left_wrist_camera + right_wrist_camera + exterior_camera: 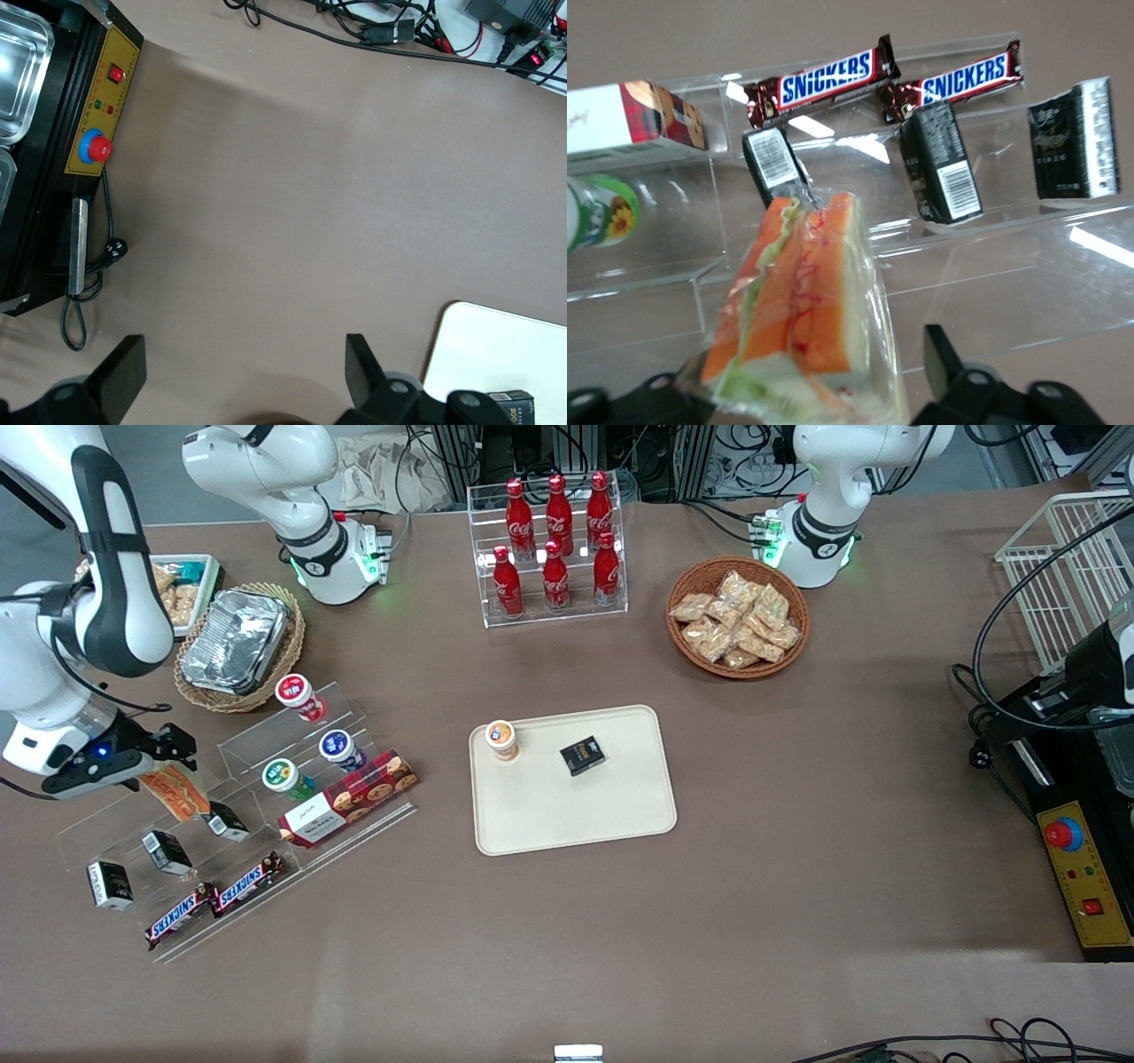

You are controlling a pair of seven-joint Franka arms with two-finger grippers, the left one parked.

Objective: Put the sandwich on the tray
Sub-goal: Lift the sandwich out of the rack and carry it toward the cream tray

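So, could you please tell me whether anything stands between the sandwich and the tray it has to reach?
The hand holds the sandwich above the clear stepped rack. Toward the tray stand that rack's yogurt cups and cookie box; lifted higher, it would likely pass over them.

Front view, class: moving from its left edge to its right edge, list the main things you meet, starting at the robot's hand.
Hand holding the clear-wrapped triangular sandwich over the clear acrylic stepped shelf → cream-beige plastic tray → round wicker basket of tan snack packets → yellow control box with red button.
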